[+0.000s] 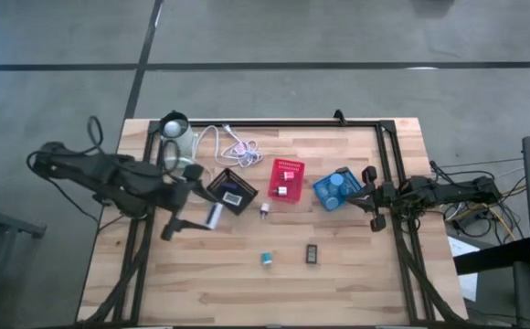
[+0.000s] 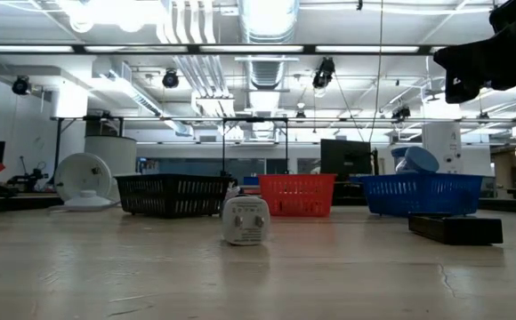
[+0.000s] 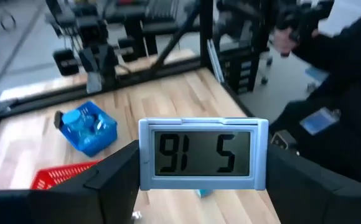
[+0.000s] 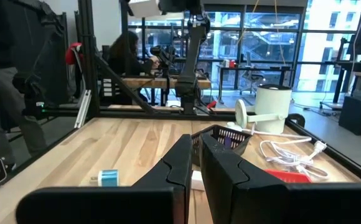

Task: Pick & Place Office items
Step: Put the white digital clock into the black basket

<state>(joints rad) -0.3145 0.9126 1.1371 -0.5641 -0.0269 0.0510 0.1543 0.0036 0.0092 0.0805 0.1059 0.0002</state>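
Observation:
My left gripper (image 1: 212,217) is at the table's left, just near the black mesh bin (image 1: 233,189), shut on a small silver digital clock (image 3: 202,154) whose display faces the wrist camera. On the table lie a white plug adapter (image 2: 245,220), a teal piece (image 1: 267,260) and a black block (image 1: 312,254). The red bin (image 1: 286,180) and blue bin (image 1: 335,189) each hold items. My right gripper (image 4: 195,163) waits shut at the right edge, next to the blue bin. My left gripper pinches the clock by its two short ends (image 3: 142,155) between its two fingers (image 3: 115,177). The fingers come nearly level from the table's left side. The clock sits level across them, display upside down, lifted clear of the table.
A white lamp (image 1: 175,128) and its cable (image 1: 233,142) lie at the far left behind the black bin. A black frame rail (image 1: 388,164) runs along the far and right sides. A person in dark clothes (image 3: 348,93) stands beyond the table's near edge.

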